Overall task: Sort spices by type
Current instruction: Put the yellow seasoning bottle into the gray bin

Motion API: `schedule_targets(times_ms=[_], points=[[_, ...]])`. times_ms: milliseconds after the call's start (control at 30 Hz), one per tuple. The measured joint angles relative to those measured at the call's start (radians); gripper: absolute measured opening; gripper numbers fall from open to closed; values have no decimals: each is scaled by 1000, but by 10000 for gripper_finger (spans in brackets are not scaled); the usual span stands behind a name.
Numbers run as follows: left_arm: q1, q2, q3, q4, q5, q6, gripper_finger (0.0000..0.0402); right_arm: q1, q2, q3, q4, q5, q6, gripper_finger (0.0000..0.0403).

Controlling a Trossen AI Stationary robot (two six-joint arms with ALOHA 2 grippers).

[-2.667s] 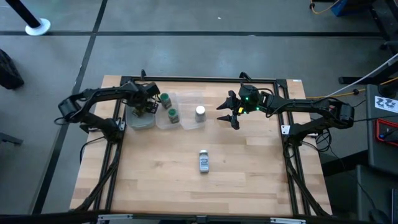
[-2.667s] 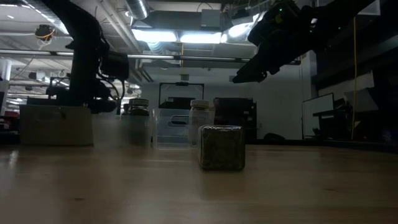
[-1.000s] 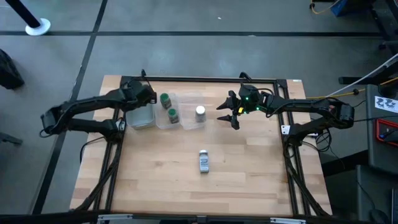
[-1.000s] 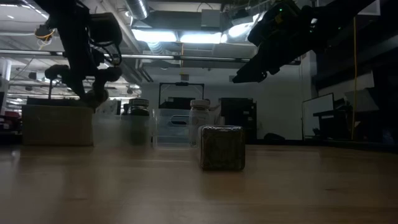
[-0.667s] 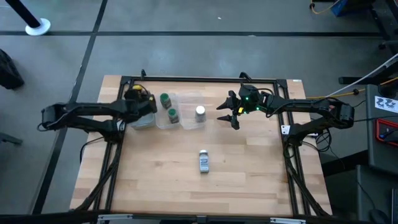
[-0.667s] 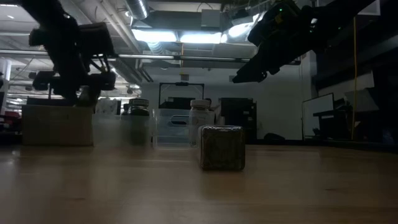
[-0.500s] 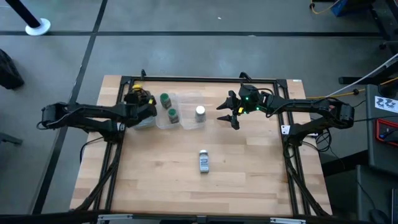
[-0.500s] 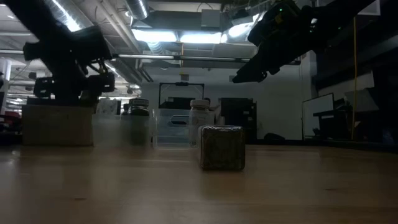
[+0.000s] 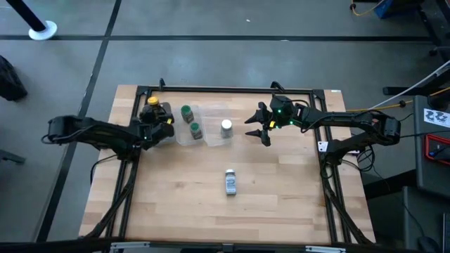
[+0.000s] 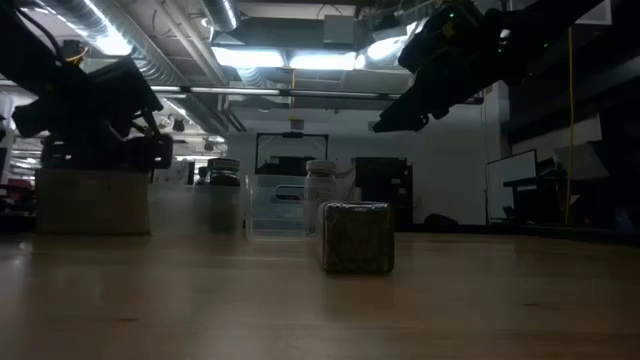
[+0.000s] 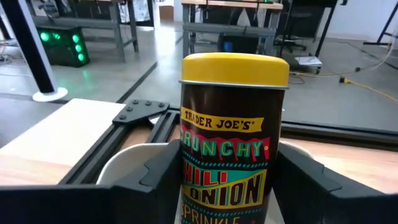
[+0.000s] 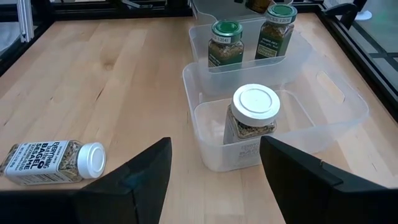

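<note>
Now your left gripper [image 11: 231, 186] holds the yellow-lidded jar [image 11: 234, 134] upright.
Your right gripper [image 9: 257, 131] hovers wide open near the desk's far edge; one white-lidded jar [image 9: 230, 181] lies mid-desk.

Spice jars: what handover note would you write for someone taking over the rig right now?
Left hand: appears shut on the yellow-lidded jar, held upright at the table's back left.
Right hand: open and empty, raised beside the containers.
Done: two green-lidded jars share the middle container; one white-lidded jar stands in the right container.
Left: the second white-lidded jar lies on the bare table and likely joins its twin; the yellow one needs setting down.
</note>
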Motion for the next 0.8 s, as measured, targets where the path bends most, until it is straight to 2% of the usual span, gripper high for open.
schedule_targets(times_ms=[233,500,800], points=[[0,78,-33,91,-13,18,192,0,0,0,1,0,0,246],[11,181,-33,92,-68,-29,206,0,0,0,1,8,0,246],[17,196,-22,96,-36,12,209,0,0,0,0,8,0,246]])
